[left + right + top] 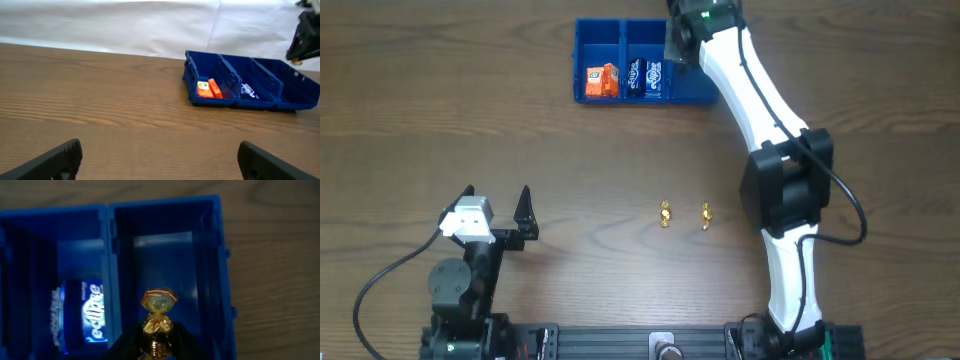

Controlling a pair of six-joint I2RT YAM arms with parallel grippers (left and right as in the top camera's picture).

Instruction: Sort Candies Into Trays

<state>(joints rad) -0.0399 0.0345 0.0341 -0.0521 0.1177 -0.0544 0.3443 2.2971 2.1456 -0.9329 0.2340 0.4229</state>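
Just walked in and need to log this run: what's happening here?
The right gripper holds a gold-wrapped candy above the right compartment of the blue tray. Orange candies sit in its left compartment, blue packets in the middle one. Two more gold candies lie on the table. The left gripper is open near its base, holding nothing.

Open-topped rightmost compartment [165,265], blue walls [223,280] around

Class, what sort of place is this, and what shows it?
Likely a robotics lab bench: a wooden table, a plain white backdrop, and the right arm's end effector holding a gold candy above a blue tray.
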